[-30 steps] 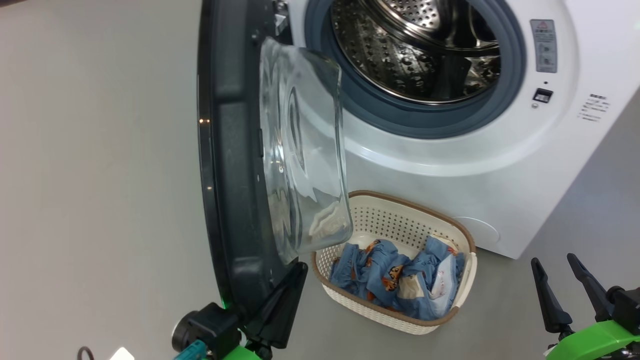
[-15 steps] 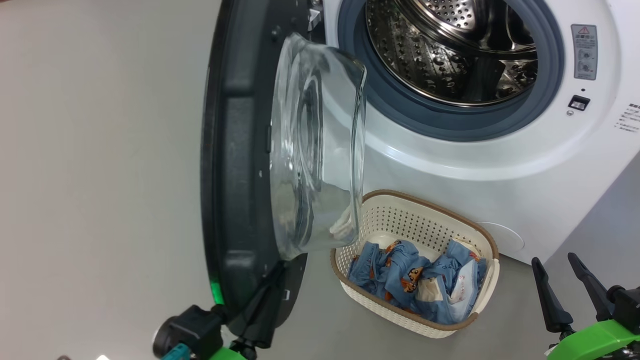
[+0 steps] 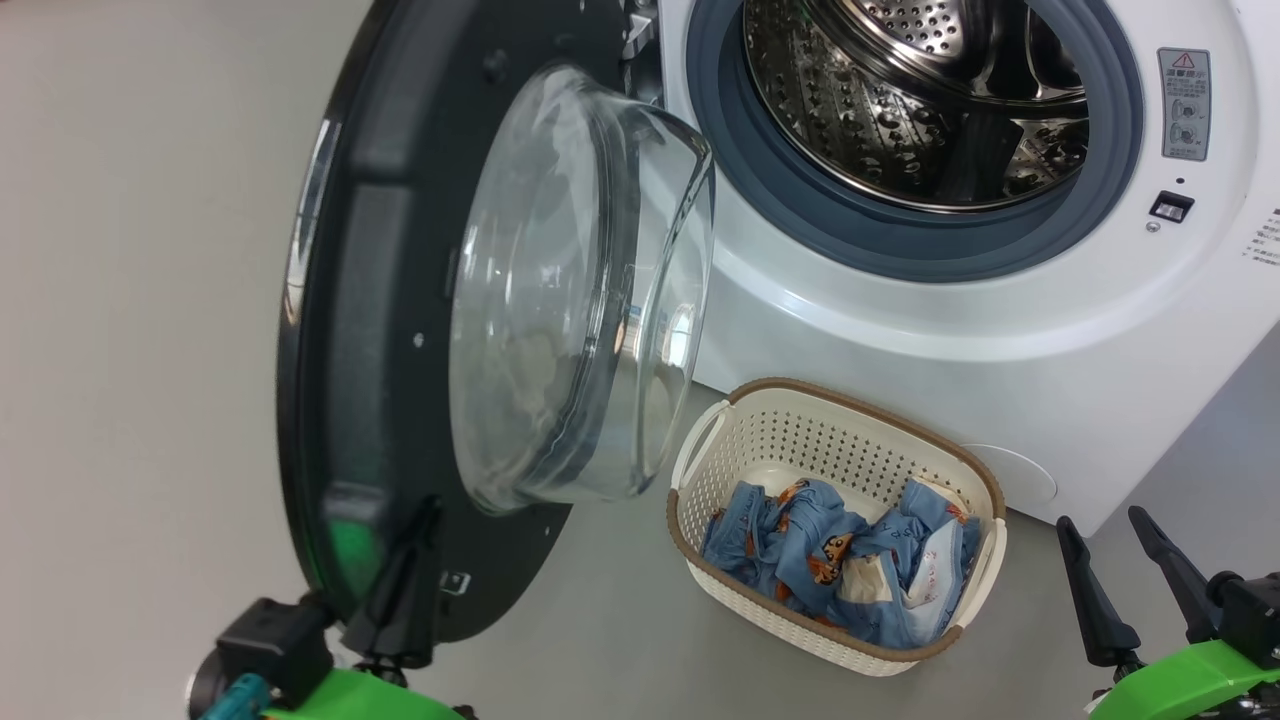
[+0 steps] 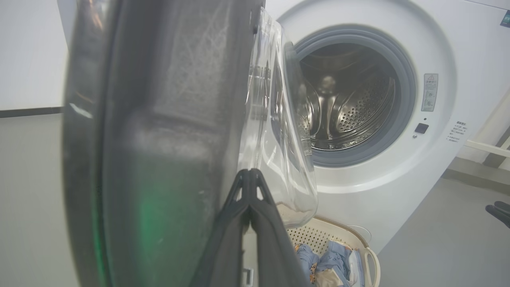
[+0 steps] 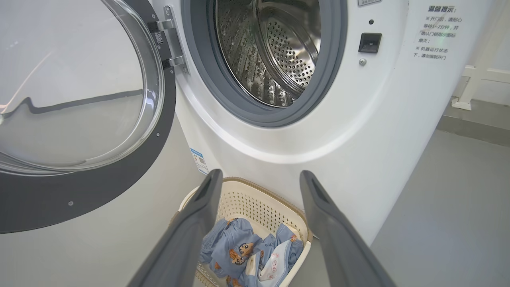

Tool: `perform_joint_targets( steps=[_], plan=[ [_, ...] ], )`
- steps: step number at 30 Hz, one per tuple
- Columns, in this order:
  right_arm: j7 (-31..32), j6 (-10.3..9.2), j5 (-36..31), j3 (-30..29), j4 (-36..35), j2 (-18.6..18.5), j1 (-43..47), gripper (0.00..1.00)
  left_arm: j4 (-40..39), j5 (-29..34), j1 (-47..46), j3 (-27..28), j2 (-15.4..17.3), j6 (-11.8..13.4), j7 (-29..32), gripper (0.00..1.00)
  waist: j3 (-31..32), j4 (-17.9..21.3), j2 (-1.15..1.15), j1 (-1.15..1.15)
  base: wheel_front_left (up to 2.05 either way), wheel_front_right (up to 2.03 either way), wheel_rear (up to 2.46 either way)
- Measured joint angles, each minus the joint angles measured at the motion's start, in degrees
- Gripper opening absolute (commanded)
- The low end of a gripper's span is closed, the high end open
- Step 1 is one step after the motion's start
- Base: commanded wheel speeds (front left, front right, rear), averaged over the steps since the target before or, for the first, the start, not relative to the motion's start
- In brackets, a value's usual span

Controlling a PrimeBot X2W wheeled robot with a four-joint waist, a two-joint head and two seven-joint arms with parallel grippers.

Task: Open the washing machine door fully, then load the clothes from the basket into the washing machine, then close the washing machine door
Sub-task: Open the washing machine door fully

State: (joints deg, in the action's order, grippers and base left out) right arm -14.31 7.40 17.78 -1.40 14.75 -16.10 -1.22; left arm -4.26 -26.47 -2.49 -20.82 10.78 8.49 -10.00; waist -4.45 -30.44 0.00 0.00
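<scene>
The door (image 3: 370,330) has swung further away from the washer (image 3: 900,340) over the last second, leaving the drum (image 3: 900,110) mouth unblocked. The left gripper (image 3: 425,520), fingers pressed together, pushes on the door's inner rim at the edge farthest from the washer. The right gripper (image 3: 1100,520) waits with fingers spread, empty. The clothes (image 3: 800,550) lie in the basket (image 3: 840,400) at the washer's foot. Opening looks nearly done; loading comes next.

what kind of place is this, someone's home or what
Probably a laundry area, possibly a test space rather than a home: a white front-loading washing machine with its door open, and a basket of clothes on a bare grey floor.
</scene>
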Motion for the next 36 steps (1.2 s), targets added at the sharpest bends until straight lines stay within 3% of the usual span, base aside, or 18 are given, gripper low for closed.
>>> perform_joint_targets(
  steps=[16,36],
  plan=[
    [0.0,0.0,0.0,0.58,0.04,-0.22,-0.04,1.0,2.44,-1.09,-0.27,5.9,1.46,2.34,-1.22,0.0,-0.85,-0.31,0.0,0.0,0.0,0.0,0.0],
    [0.0,0.0,0.01,1.07,0.14,-1.82,-1.43,1.0,15.6,-3.11,-8.62,15.83,2.83,1.21,-4.22,0.0,-3.52,0.01,0.0,0.0,0.0,0.0,0.0]
  ],
)
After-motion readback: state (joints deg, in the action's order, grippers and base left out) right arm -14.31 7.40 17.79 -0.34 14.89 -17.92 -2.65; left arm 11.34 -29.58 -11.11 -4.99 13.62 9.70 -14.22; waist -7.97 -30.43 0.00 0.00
